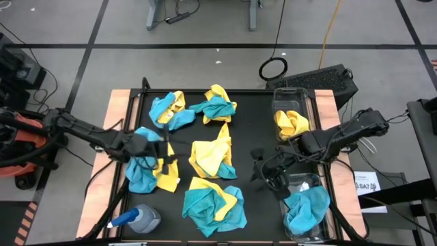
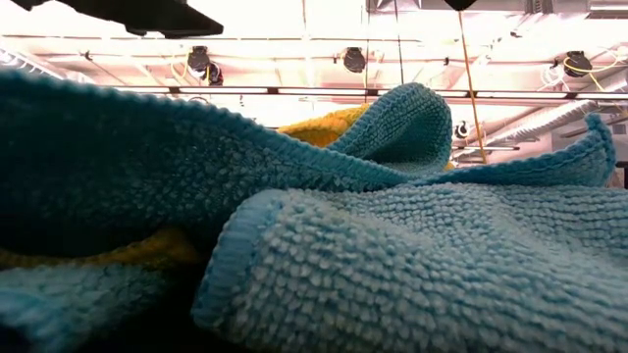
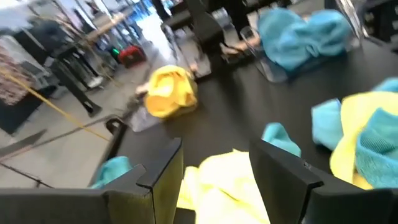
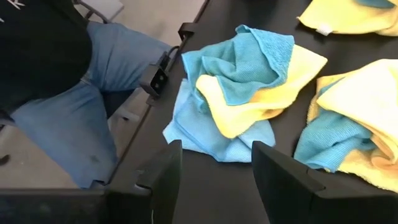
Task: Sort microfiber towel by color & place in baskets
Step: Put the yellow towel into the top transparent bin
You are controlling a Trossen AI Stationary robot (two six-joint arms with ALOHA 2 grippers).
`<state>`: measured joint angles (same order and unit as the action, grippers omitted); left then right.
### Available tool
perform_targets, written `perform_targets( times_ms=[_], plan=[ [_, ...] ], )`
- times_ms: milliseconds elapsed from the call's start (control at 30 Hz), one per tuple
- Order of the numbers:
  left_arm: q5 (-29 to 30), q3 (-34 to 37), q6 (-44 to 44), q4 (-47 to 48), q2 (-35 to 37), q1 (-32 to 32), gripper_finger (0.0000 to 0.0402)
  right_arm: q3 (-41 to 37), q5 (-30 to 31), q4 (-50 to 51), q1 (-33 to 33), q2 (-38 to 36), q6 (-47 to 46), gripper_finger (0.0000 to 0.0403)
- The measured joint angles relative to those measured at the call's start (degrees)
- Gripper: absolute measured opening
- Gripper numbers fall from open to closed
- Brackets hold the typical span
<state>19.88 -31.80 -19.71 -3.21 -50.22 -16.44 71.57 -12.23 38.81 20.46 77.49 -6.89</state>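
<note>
The left claw point(image 1: 166, 152) hangs spread and empty above the towels point(image 1: 213, 158) near the bench's left edge, placed for a pick. The right claw point(image 1: 263, 171) hangs spread and empty near the right edge, beside the baskets point(image 1: 290, 102). One basket holds a yellow towel point(image 1: 291, 124), the other a blue towel point(image 1: 306, 208), showing the colour split. The remaining towels lie crumpled in mixed piles mid-bench; no long axis can be told.

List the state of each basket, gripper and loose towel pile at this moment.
Far basket: holds one yellow towel.
Near basket: holds one teal towel.
Left gripper: open, empty.
Right gripper: open, empty.
Table piles: five, unsorted.
Spray bottle: standing upright.
</note>
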Motion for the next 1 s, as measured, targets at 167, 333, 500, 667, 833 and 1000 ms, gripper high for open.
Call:
perform_targets(
  times_ms=[167,333,500,667,833,1000],
  plan=[
    [-2.68,-4.95,1.79,6.51,-8.13,2.01,0.0192,0.0,1.87,0.09,1.33,0.0,0.02,0.0185],
    [-3.68,-9.05,2.93,11.25,-15.61,3.49,0.0192,0.0,2.21,0.15,2.46,0.0,0.02,0.0185],
    [-7.78,-11.96,2.93,13.62,-21.61,6.05,0.0192,0.0,5.15,0.46,3.72,0.0,0.02,0.0185],
    [-11.35,-13.47,4.25,17.79,-27.39,10.41,0.0192,0.0,5.3,0.56,4.06,0.29,-0.4,0.0185],
    [-12.71,-13.63,4.62,17.58,-31.06,14.13,0.0192,0.0,6.39,0.87,4.08,0.45,-0.93,0.0185],
    [-13.41,-13.63,4.59,17.84,-32.82,17.03,0.0192,0.0,6.48,1.02,4.08,0.48,-0.9,0.0185]
  ],
)
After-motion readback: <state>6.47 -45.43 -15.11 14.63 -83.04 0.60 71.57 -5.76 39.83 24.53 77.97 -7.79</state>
